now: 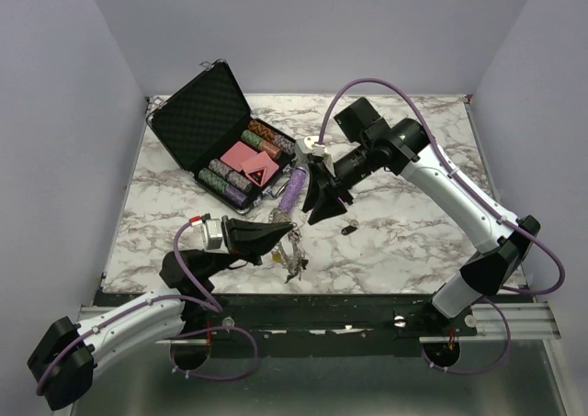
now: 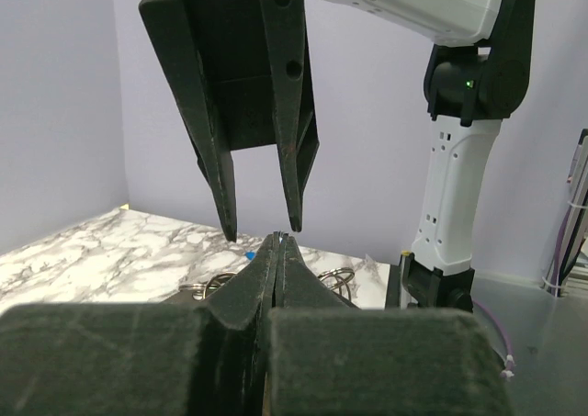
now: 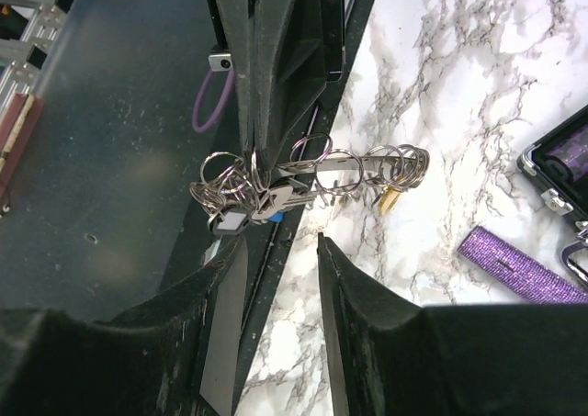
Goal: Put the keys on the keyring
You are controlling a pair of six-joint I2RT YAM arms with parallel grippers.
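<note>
My left gripper clamps the keyring, my right gripper hangs released above (next I'd fetch the key at four o'clock).

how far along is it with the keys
Done: several keys hang on the keyring. In hand: the left gripper is shut on the keyring, and the right gripper stands open and empty just short of it. Left: what looks like one loose key lies on the marble table, not yet threaded.
</note>
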